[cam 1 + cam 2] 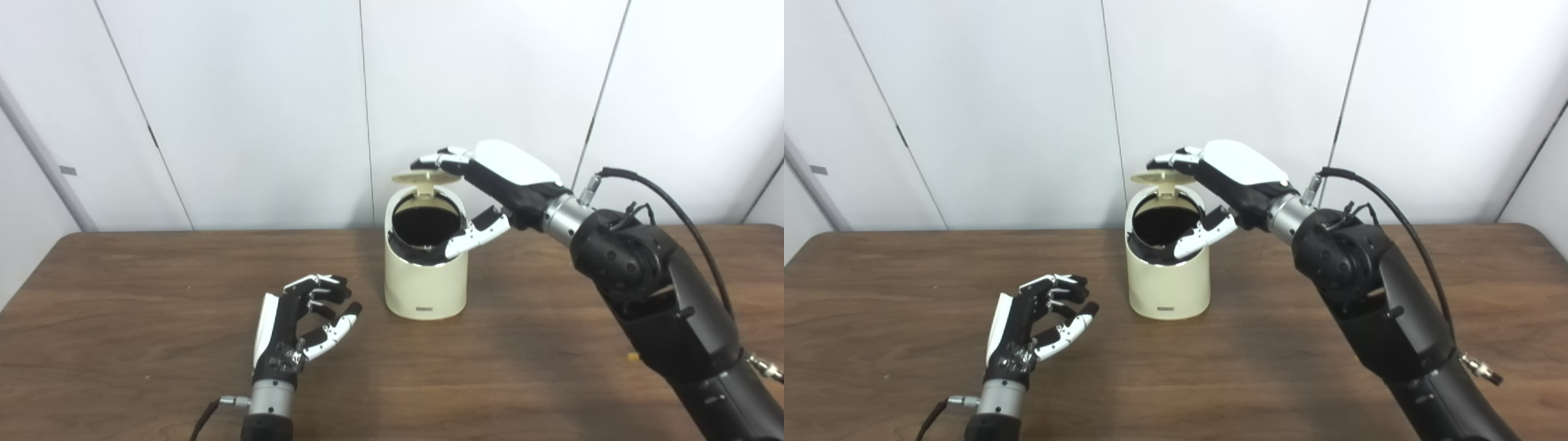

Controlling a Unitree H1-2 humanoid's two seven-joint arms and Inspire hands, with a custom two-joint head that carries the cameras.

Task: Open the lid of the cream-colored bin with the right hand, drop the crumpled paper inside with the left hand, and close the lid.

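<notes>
The cream-colored bin (424, 283) stands upright at the middle of the table, and its round mouth shows dark inside. Its lid (422, 178) is raised, hinged at the back rim. My right hand (497, 179) reaches in from the right above the bin. Its fingertips (436, 160) rest on the top edge of the raised lid, and its thumb (471, 237) lies across the front right rim. My left hand (301, 323) is held above the table to the left of the bin, fingers loosely curled with nothing between them. No crumpled paper shows in either view.
The brown wooden table (153, 288) runs the full width, with bare wood in front of the bin and on both sides. White wall panels (257, 110) stand close behind the table's far edge. A black cable (686, 208) loops over my right forearm.
</notes>
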